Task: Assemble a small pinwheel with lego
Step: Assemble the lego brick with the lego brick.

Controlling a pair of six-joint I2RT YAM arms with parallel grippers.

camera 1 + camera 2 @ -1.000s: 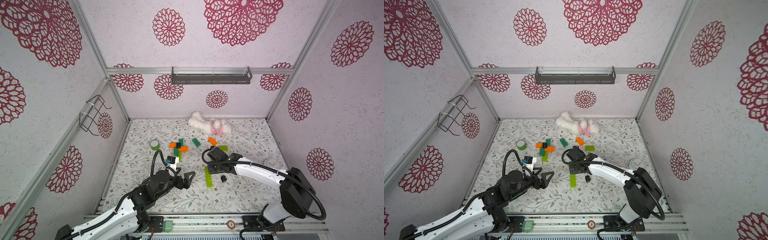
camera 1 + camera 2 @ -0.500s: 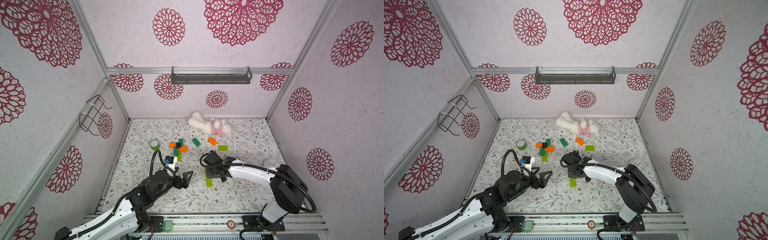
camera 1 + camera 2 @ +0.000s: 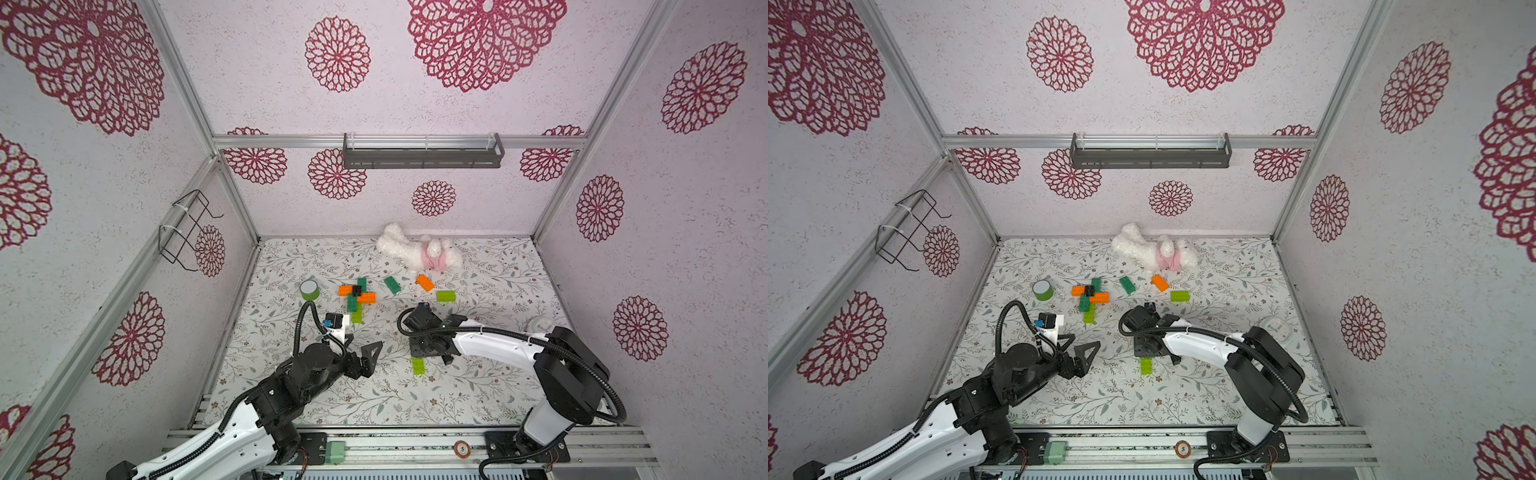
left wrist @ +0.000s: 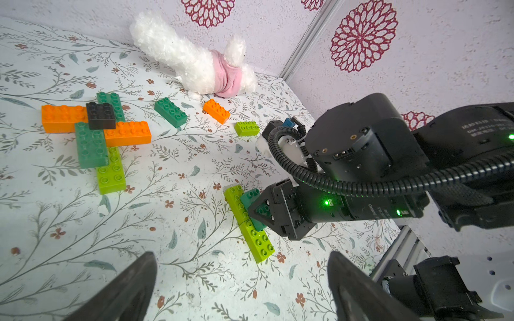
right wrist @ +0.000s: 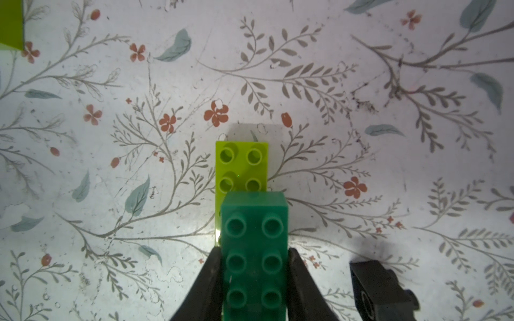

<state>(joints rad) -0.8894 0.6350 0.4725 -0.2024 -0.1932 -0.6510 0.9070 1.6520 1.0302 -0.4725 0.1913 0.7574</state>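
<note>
Right gripper [image 5: 253,251]: clenched on a dark green brick [image 5: 254,222], which lay over the long lime brick [image 5: 241,164] on the floral mat [image 5: 111,194]. Black square brick [image 5: 381,289]: just beside. Left gripper [image 4: 240,258]: jaws spread wide, near the pair. Wall shelf [image 3: 422,158]: contents hidden.

Soft, even light is filling both top views, leaving only faint shadows on the table [image 3: 478,395]. In the right wrist view, pale glare is pooling beside the dark green brick [image 5: 254,250]. Up close, the left gripper's [image 4: 240,254] fingers [image 4: 125,289] are looking blurred.
</note>
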